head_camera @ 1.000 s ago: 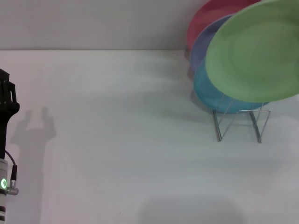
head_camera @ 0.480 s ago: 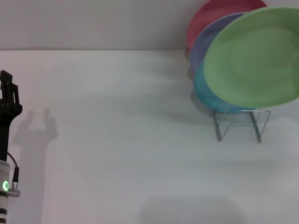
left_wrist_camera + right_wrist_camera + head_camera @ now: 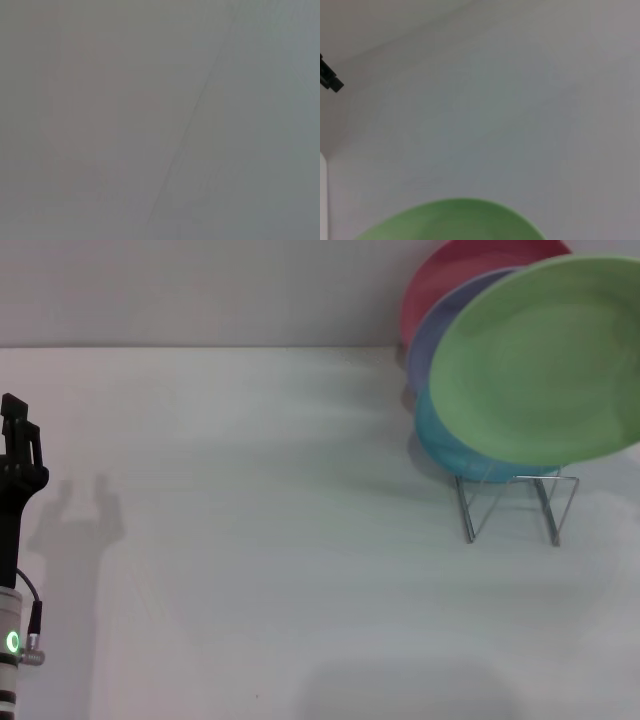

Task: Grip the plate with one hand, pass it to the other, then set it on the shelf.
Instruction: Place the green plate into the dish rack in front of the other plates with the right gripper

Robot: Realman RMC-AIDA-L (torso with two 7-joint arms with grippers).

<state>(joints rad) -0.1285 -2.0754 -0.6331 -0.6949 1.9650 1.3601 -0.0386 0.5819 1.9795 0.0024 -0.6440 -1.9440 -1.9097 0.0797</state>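
A white tabletop (image 3: 270,570) runs back to a plain pale wall. The shelf (image 3: 515,505) stands on it at the far right, and everything else is placed from that rack. A blue plate (image 3: 450,445) sits upright in the wires, with a lavender plate (image 3: 432,330) and a red plate (image 3: 450,275) behind it, each farther back and higher in the head view.

The plate (image 3: 540,360) is in front of and above the shelf, tilted, its face turned toward the camera, overlapping the three racked plates and running off the right edge. Whether its lower rim touches the wires cannot be told. In the right wrist view its green rim (image 3: 452,220) fills the lower edge over bare tabletop. The right hand is out of sight in every view.

The left hand (image 3: 20,435) hangs well to the left of the shelf, above the tabletop, casting a shadow beside it; whether its fingers are spread or pressed together cannot be told. It holds nothing visible.
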